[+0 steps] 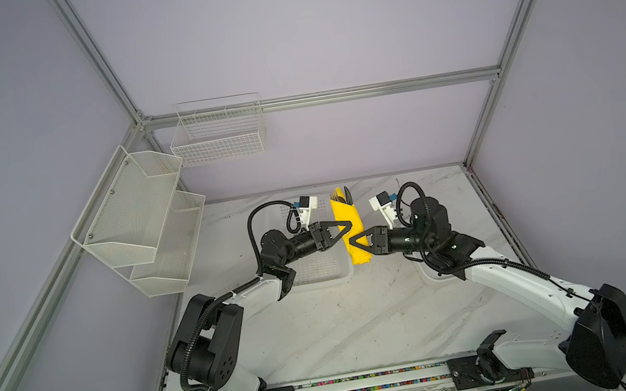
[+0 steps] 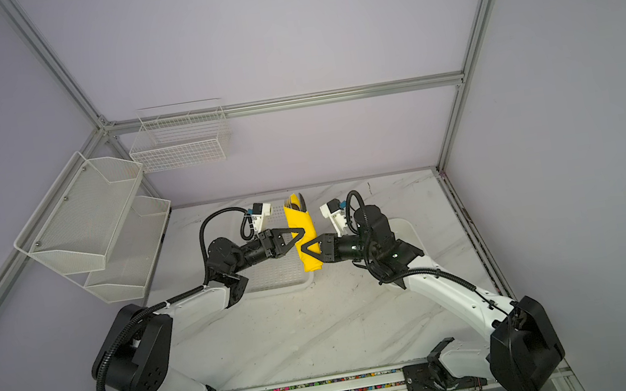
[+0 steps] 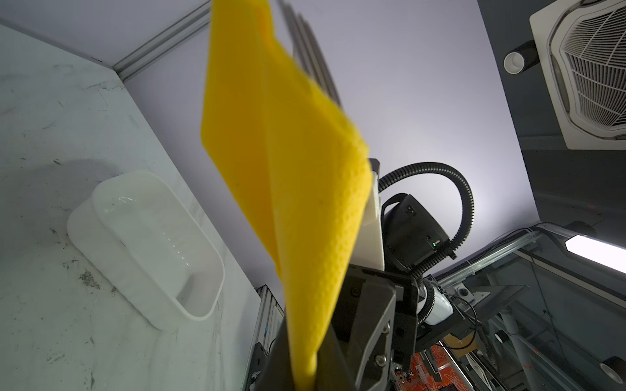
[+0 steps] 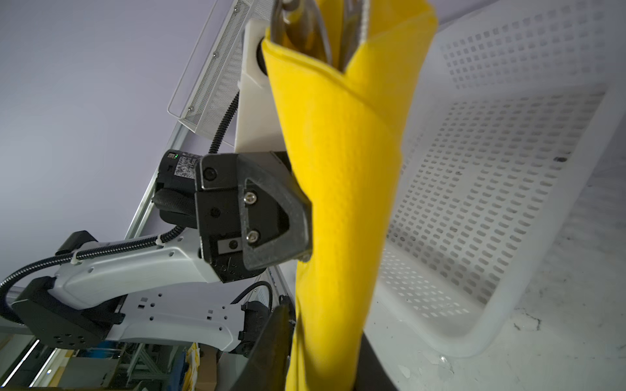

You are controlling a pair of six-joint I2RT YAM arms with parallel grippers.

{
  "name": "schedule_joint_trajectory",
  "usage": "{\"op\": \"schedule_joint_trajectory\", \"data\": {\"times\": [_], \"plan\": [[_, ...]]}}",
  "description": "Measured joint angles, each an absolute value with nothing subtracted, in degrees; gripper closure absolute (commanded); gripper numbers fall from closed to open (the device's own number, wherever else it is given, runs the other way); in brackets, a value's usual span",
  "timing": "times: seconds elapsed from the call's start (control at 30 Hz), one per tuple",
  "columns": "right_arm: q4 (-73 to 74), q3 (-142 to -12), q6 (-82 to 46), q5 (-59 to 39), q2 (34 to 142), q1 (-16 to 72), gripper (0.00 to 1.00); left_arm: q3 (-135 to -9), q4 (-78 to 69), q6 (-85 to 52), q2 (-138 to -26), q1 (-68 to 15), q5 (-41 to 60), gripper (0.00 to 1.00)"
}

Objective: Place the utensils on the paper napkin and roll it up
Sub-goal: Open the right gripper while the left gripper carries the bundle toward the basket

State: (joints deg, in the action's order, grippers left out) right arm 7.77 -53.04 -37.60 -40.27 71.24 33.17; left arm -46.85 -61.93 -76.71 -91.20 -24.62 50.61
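The yellow paper napkin [image 1: 348,216] [image 2: 301,223] is rolled into a tube and held upright in the air above the table. The dark ends of the utensils [image 1: 345,196] [image 4: 298,20] stick out of its top; fork tines [image 3: 311,50] show in the left wrist view. My left gripper [image 1: 345,228] [image 3: 305,382] comes from the left and is shut on the roll's middle, pinching the paper [image 3: 288,169] thin. My right gripper [image 1: 354,243] [image 4: 325,372] comes from the right, just lower, its fingers lying against both sides of the napkin [image 4: 345,169].
A white perforated basket [image 1: 318,267] [image 4: 491,203] lies on the marble table under the left arm. A white tray [image 2: 404,229] [image 3: 145,250] sits under the right arm. Two mesh shelves [image 1: 138,218] and a wire basket [image 1: 218,135] hang on the left and back walls.
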Motion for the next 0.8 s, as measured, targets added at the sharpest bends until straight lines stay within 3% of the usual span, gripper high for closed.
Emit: {"op": "schedule_joint_trajectory", "data": {"times": [0.13,0.5,0.8], "plan": [[7.6,-53.04,-36.8,-39.18,70.41,33.17,0.56,-46.85,-61.95,-76.73,-91.2,-23.57,50.81,0.91],[3.62,-53.15,-36.4,-30.63,68.38,33.17,0.52,-44.51,-58.57,-74.32,-91.2,-14.02,54.74,0.91],[2.07,-53.15,-35.16,-27.16,67.05,33.17,0.52,-45.63,-31.31,-53.8,-91.94,-10.59,56.8,0.9]]}}
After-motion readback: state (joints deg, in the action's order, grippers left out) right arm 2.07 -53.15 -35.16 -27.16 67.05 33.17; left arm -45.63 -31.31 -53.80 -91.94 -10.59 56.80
